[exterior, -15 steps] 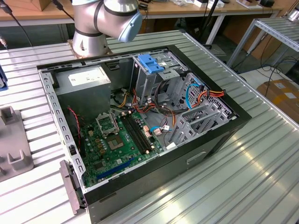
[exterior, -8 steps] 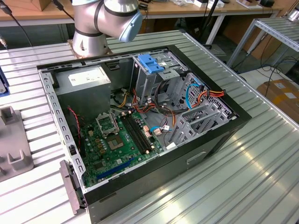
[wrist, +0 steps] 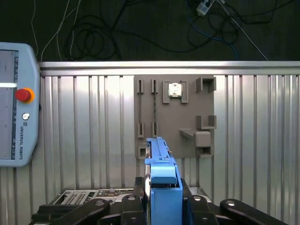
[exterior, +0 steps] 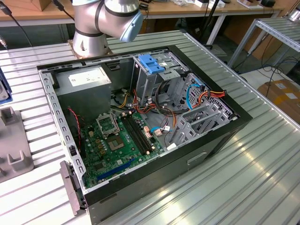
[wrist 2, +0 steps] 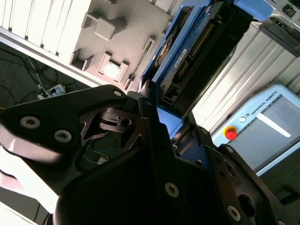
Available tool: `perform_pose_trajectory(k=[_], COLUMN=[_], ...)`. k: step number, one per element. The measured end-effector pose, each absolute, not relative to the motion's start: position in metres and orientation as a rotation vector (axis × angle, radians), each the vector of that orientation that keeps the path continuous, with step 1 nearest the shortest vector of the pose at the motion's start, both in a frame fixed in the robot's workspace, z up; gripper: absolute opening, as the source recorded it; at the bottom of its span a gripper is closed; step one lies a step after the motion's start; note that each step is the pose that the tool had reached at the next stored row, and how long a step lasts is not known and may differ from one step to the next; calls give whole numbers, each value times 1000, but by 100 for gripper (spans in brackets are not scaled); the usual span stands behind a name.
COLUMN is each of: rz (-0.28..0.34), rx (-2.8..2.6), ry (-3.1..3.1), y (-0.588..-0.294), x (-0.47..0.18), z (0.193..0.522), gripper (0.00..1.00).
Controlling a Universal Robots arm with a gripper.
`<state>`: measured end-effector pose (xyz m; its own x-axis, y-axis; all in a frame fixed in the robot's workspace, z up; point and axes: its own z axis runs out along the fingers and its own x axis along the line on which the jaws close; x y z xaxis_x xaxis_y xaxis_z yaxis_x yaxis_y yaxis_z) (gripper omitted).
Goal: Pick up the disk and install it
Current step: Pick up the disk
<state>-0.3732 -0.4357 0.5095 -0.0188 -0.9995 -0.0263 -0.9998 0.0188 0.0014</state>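
As tool (wrist: 162,194) clamps it, disk (wrist: 160,158) sticks out edge-on btwn jaws.

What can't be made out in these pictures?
- Exterior view: the arm is cut off by the top edge.
- First wrist view: the disk stands edge-on, flat faces hidden; the pendant is cut by the left edge.
- Second wrist view: the claw covers the disk's near end.

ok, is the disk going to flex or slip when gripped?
Likely stiff: the disk sticks out from the gripper without sagging. Its blue plastic rails look smooth, so it may slip if pinched lightly. Metal body suggests it is heavy for its size.
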Motion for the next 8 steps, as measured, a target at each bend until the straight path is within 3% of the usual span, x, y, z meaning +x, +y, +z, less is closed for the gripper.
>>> perform_pose_trajectory(k=[8], rz=[30], rx=[-2188], ry=[2230], y=[-437], x=[-370], z=[509], gripper=[37])
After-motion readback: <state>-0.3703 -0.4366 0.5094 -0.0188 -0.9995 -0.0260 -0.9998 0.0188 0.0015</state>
